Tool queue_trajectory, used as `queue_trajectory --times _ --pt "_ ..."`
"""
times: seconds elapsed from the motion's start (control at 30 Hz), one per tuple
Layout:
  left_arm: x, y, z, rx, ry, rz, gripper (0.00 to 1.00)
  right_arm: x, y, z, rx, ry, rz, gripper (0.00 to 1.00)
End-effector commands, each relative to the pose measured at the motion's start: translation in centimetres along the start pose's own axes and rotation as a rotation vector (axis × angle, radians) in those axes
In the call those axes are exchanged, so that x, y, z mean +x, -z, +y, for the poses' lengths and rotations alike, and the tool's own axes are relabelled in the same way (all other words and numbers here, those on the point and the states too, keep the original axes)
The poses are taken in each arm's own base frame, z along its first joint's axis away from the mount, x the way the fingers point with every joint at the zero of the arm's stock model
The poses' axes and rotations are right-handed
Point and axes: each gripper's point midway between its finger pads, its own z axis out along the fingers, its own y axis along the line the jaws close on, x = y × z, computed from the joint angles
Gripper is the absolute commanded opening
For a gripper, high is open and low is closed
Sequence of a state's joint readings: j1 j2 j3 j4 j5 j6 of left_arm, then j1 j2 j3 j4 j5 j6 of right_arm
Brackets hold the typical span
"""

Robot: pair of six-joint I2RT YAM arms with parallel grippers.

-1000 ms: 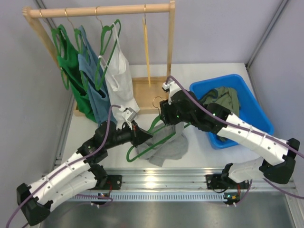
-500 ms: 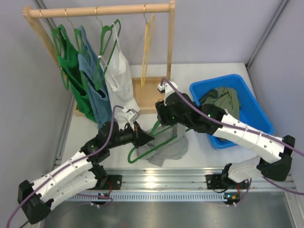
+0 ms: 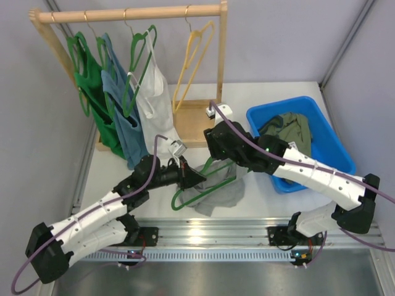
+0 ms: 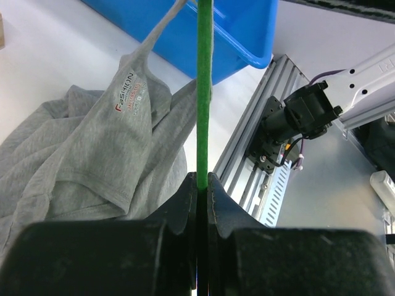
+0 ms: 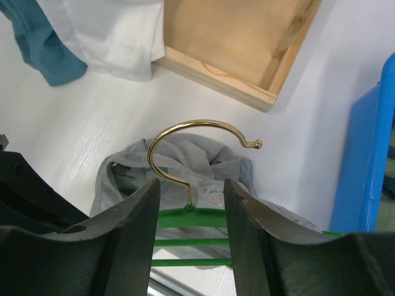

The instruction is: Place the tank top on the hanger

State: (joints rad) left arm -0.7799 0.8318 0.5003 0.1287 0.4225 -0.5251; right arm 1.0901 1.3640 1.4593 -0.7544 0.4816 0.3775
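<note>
The green hanger (image 3: 207,185) is held tilted over the table's front middle. Its bar (image 4: 202,92) is clamped in my left gripper (image 4: 202,180), which is shut on it (image 3: 194,179). The light grey tank top (image 3: 227,192) has a strap drawn up over the hanger's far end, the rest crumpled on the table below, and shows in the left wrist view (image 4: 92,154). My right gripper (image 5: 190,192) is open, its fingers either side of the hanger's gold hook (image 5: 185,132) without touching it. In the top view it (image 3: 215,159) hovers over the hanger's top end.
A wooden rack (image 3: 129,13) at the back holds green, blue and white tops on green hangers and a bare yellow hanger (image 3: 192,61). Its wooden base (image 5: 247,43) is just behind the hook. A blue bin (image 3: 321,132) with an olive-green garment stands at the right.
My left gripper has carried the green hanger slightly to the right. My right gripper has shifted a little back over the hook. The yellow hanger on the rack has swung from edge-on to face-on.
</note>
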Motion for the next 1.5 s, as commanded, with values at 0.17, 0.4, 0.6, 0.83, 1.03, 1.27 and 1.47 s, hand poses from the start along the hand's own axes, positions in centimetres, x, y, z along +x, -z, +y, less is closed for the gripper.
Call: queue_trajectory --times 0.17,0.4,0.6,0.83,1.03,1.27,1.47 --pt "-2.6 -1.3 -1.9 0.118 -0.047 -0.108 0.0 0.5 -1.1 -1.1 0.088 0.006 -0.028 0.43" --pt "-2.7 -2.2 -1.7 0.132 -0.017 -0.117 0.0 1.2 -1.4 -1.4 0.093 -0.006 -0.047 0.24" --pt "-2.3 -2.5 -0.4 0.059 0.014 -0.092 0.08 1.4 -1.3 -1.8 0.098 -0.009 -0.069 0.0" --pt "-2.4 -2.4 0.9 -0.033 0.037 -0.083 0.36 1.8 -0.7 -2.0 0.064 -0.002 -0.099 0.0" --pt "-2.8 -2.2 1.3 -0.07 0.053 -0.09 0.4 2.1 -0.4 -2.2 0.055 -0.001 -0.105 0.0" --pt "-3.8 0.5 5.1 -0.357 0.116 -0.159 0.41 2.2 0.1 -2.1 0.024 -0.003 -0.12 0.0" --pt "-1.1 3.0 8.1 -0.553 0.169 -0.092 0.42 2.2 0.1 -2.0 0.019 -0.004 -0.122 0.0"
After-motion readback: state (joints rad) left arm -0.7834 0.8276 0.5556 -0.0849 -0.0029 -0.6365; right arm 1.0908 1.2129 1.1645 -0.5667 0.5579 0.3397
